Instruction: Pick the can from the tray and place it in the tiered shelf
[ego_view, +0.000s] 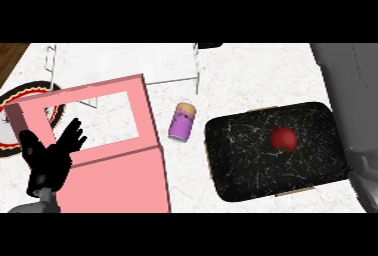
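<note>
Black and spread, my left hand (50, 155) shows at the lower left, fingers straight and up, holding nothing; no right hand appears anywhere. It overlaps a pink panel (118, 170) with a rectangular window cut in it, which stands between that hand and what I need. Just past the panel's right edge lies the can (182, 122), purple with a yellowish end, on its side on the marbled counter (258, 75). It is not on the black tray (244, 170), which sits just to its right and carries a red round fruit (283, 139). I judge the can light, stiff and smooth, apt to roll if nudged, so I would take it across the middle of its barrel, thumb opposite fingers. The white wire shelf (125, 62) stands beyond it, its nearest leg close to the can's far end. The gap between panel and tray is tight; toward the shelf the counter opens. A grey bulk (347, 90) bounds the right side.
</note>
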